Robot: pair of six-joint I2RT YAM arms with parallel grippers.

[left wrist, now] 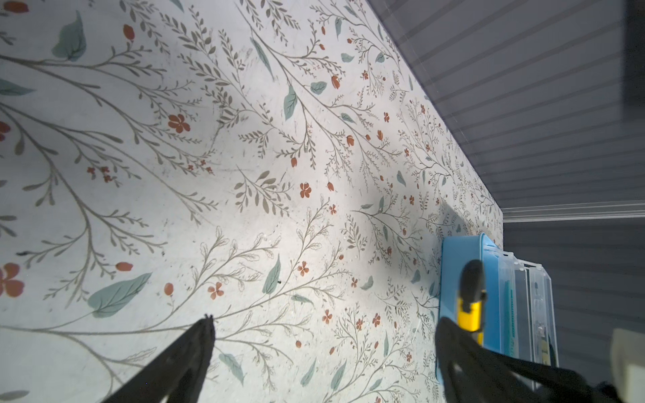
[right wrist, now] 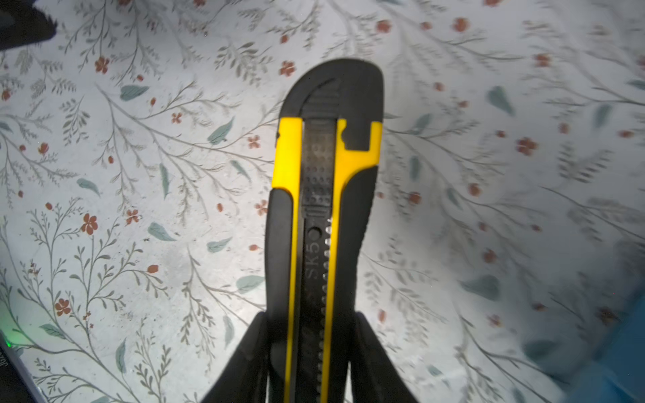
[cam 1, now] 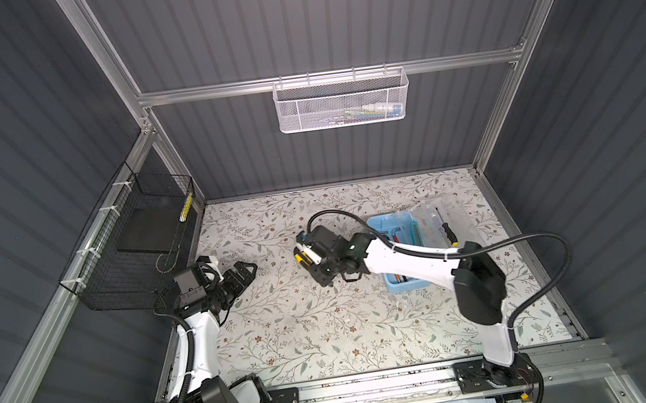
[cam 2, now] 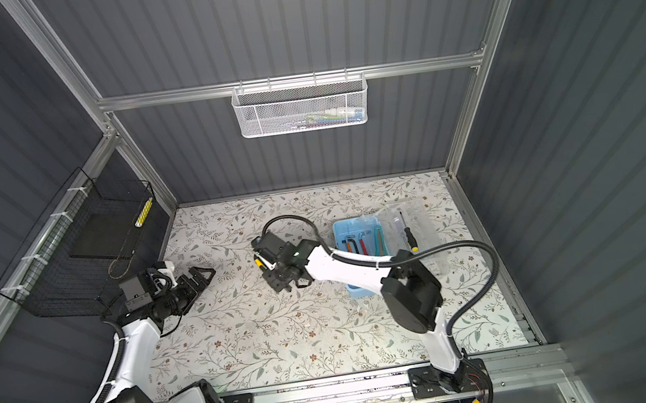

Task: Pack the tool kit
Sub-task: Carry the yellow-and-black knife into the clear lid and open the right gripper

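Right hand (right wrist: 310,317) grips utility knife (right wrist: 328,90), one end hidden.

The surface (cam 1: 309,338) is off-white with a floral print: grey-green twigs, teal leaves, little rust-red flowers. The utility knife (right wrist: 324,174) is bright yellow and black. The tool kit (cam 1: 376,225) is light blue with a clear lid. The mesh basket (cam 1: 342,101) is white, the wire basket (cam 1: 121,277) black, and the ribbed walls (cam 1: 332,21) dark grey.
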